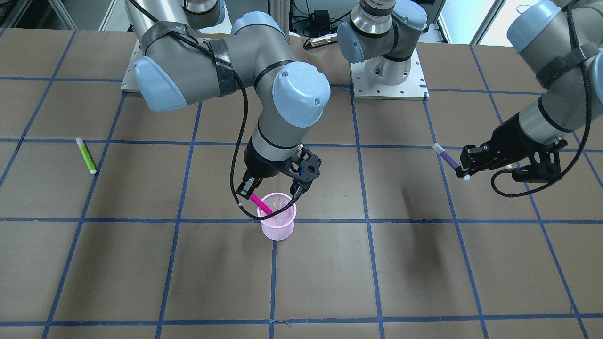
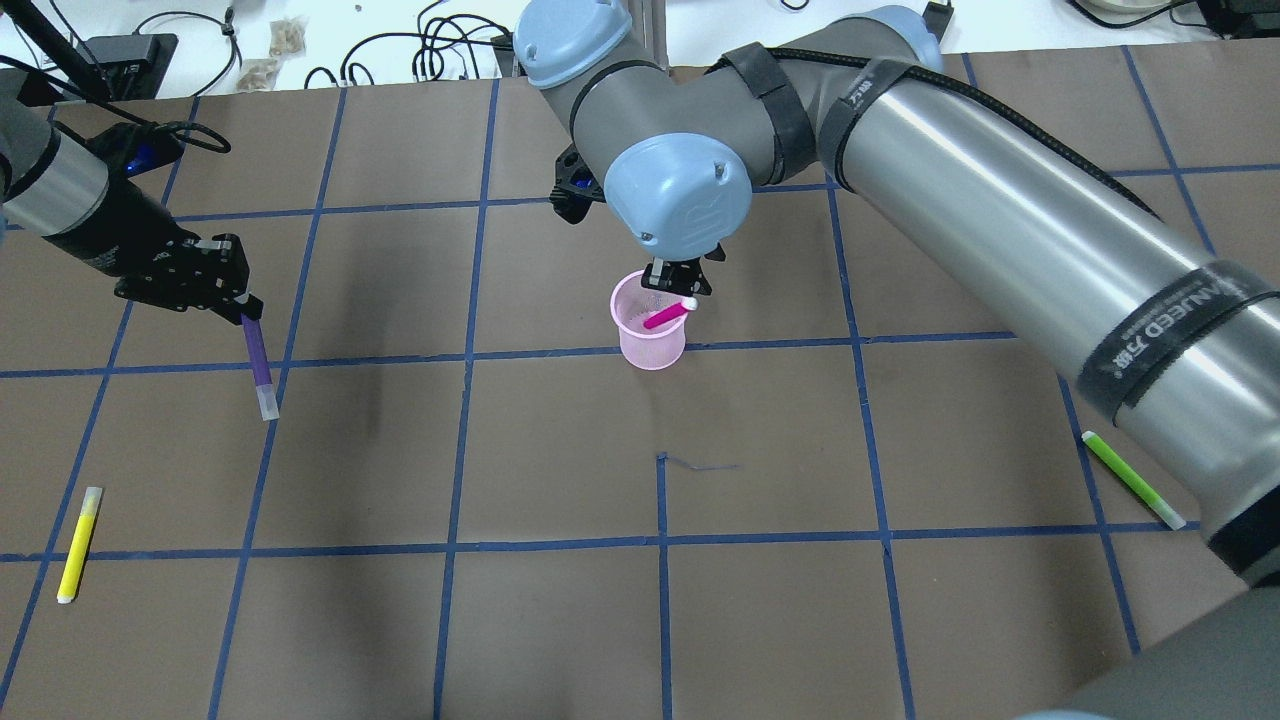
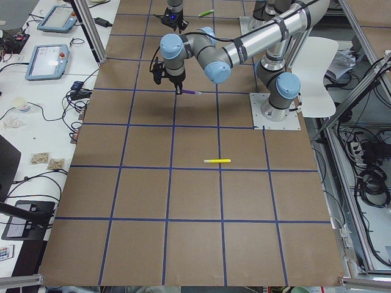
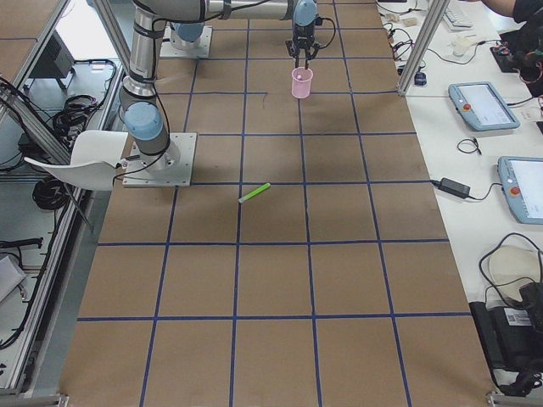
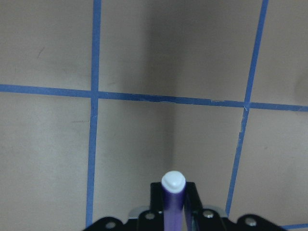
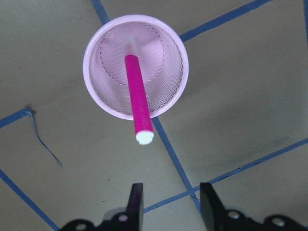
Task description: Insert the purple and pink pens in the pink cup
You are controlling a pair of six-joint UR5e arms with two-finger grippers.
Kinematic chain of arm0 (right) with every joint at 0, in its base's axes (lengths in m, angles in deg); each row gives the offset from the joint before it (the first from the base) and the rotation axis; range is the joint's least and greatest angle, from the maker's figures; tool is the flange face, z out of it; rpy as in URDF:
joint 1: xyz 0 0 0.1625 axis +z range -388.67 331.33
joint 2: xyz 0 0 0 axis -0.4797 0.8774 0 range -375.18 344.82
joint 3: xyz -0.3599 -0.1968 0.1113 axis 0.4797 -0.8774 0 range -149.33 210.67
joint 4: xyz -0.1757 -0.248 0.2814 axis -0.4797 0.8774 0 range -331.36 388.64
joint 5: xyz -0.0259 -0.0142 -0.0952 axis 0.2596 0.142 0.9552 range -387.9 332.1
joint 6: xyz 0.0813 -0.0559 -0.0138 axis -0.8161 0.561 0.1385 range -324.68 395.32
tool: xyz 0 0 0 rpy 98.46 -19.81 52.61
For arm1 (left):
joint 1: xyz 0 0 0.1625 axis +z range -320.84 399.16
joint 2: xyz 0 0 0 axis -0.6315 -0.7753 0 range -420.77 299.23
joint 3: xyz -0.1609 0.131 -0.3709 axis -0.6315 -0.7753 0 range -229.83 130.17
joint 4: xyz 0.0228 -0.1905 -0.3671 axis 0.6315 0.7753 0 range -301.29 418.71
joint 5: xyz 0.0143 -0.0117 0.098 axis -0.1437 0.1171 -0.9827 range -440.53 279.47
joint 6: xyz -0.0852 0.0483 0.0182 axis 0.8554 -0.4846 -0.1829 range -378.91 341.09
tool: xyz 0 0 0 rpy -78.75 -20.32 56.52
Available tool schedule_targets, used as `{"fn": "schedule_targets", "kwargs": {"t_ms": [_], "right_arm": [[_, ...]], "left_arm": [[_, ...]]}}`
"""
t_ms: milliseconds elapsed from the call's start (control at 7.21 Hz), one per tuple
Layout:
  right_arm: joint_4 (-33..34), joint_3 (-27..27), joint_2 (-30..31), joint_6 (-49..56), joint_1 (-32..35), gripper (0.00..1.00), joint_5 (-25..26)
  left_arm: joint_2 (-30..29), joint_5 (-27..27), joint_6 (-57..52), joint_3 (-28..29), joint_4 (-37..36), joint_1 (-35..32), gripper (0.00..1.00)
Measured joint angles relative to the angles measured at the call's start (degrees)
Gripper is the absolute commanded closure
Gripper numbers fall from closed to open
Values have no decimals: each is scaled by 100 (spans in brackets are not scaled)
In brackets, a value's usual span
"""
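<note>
The pink mesh cup [image 2: 648,331] stands upright near the table's middle, also seen in the front view [image 1: 279,216] and the right wrist view [image 6: 163,53]. The pink pen [image 6: 138,103] leans inside it, its white end over the rim; it shows in the overhead view [image 2: 668,314] too. My right gripper [image 6: 168,204] hovers just above the cup, open and empty. My left gripper [image 2: 238,290] is shut on the purple pen [image 2: 259,365], holding it in the air far to the cup's left; the pen also shows in the left wrist view [image 5: 173,202] and the front view [image 1: 447,159].
A yellow pen [image 2: 78,543] lies at the near left of the table. A green pen [image 2: 1132,480] lies at the near right, beside my right arm's forearm. The brown table bears a blue tape grid.
</note>
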State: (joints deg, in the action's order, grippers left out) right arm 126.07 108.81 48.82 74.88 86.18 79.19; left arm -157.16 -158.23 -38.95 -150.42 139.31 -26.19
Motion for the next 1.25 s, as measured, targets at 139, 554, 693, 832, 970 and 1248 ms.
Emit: {"fn": "schedule_targets", "kwargs": {"t_ms": [139,554,693,832,970,1248], "right_arm": [[49,-25,37,5,-41,0,18],[96,-228,534,-27,-791,0,-393],[51,-223,852,-98,-1367,0,-909],[-117,-166,1220,-374,-1943,0,-1310],[-341,2,1593,-969,-2389,0,-1498],[-532,717,2286,-2575,-2759,0,-1647]], "left_arm": [[11,111,-17,5,-43,2,100],[78,309,73,44,-544,-266,100],[100,343,383,57,-899,-580,100],[143,348,839,57,-1311,-1007,100],[143,332,1448,41,-1882,-1466,100],[136,-23,2707,-12,-2858,-2337,100]]}}
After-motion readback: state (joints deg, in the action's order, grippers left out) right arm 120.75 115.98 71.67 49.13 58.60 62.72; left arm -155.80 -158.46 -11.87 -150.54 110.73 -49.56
